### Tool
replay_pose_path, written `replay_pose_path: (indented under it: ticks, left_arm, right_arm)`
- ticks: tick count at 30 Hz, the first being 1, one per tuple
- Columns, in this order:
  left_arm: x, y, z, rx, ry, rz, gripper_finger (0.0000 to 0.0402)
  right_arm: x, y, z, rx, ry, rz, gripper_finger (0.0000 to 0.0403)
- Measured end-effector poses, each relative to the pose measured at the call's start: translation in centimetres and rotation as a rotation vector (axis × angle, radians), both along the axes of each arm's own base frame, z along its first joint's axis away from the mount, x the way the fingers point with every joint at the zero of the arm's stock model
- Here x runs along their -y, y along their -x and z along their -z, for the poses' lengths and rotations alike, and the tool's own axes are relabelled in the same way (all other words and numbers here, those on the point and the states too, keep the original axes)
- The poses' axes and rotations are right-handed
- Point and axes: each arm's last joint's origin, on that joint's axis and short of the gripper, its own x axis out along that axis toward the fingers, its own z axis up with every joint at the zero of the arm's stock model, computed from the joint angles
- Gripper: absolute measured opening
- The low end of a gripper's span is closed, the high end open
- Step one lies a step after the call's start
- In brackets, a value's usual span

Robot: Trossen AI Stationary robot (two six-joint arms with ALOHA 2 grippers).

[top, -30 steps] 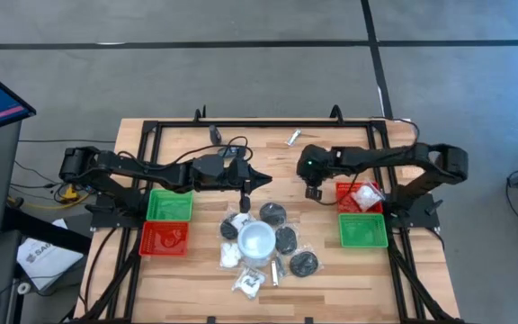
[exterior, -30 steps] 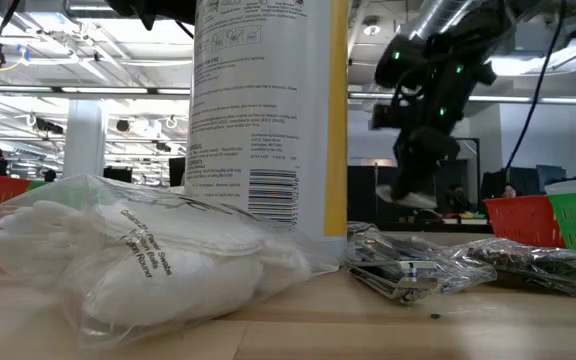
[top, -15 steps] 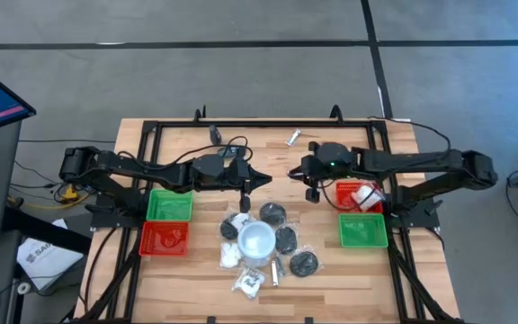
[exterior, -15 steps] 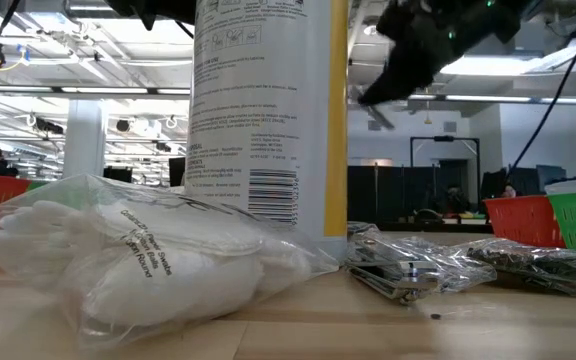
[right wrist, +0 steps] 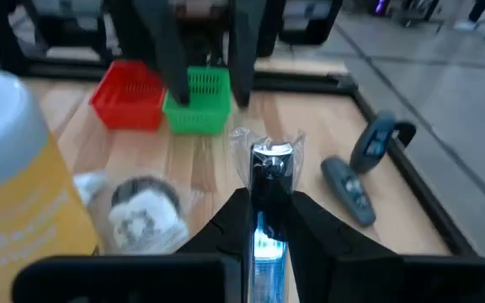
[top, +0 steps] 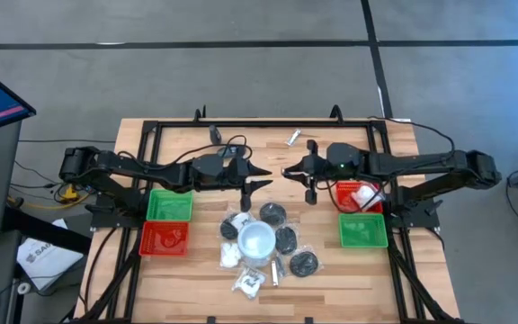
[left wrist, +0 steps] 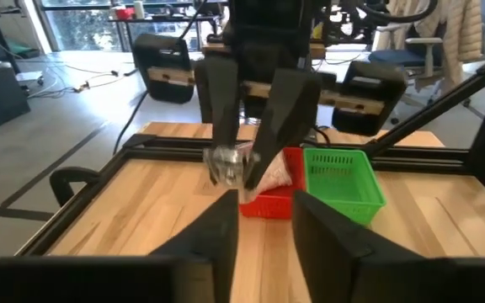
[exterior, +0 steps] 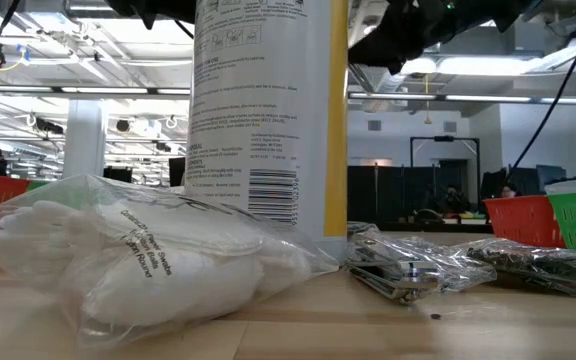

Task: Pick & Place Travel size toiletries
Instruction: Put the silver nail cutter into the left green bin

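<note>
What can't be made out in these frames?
- The wrapped item in the right gripper: right wrist view is blurred, so its type is unclear; in the high view it is too small.
- Contents of the red tray by the right arm: high view shows only a white wrapped lump.
- Low view: a white bottle hides the table centre; both arms are cut off at the top.

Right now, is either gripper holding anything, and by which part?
The right gripper pinches a thin silvery stick in a clear wrapper by its near end. The left gripper is open and holds nothing.

Grey floor crossed by dark lines, ceiling strip lights (long rows), dark cabinets
</note>
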Motion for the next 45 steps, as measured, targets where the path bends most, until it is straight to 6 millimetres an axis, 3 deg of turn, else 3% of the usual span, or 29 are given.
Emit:
replay_pose_path:
  ticks: [7, 13, 33, 40, 45]
  left_arm:
    - [0.0, 0.0, -0.1, 0.013, -0.001, -0.005, 0.0165]
    - [0.0, -0.1, -0.4, 0.043, -0.001, -0.005, 0.0185]
    - [0.2, -0.1, -1.6, 0.168, 0.004, 0.063, 0.0183]
    - [0.3, -0.4, -1.8, 0.212, 0.002, 0.065, 0.0184]
    - [0.3, -1.1, -0.7, 0.185, 0.003, 0.064, 0.0182]
  right_arm:
    - [0.0, -0.3, -1.1, 0.12, 0.011, -0.003, 0.0043]
    - [-0.3, -0.6, -2.1, 0.225, 0.003, -0.067, 0.0043]
    - [-1.7, -1.0, -3.5, 0.391, 0.017, -0.124, 0.0043]
    - [-1.6, -2.4, -2.8, 0.376, 0.032, -0.127, 0.0043]
    - [-1.6, -4.1, -3.5, 0.367, 0.053, -0.143, 0.0043]
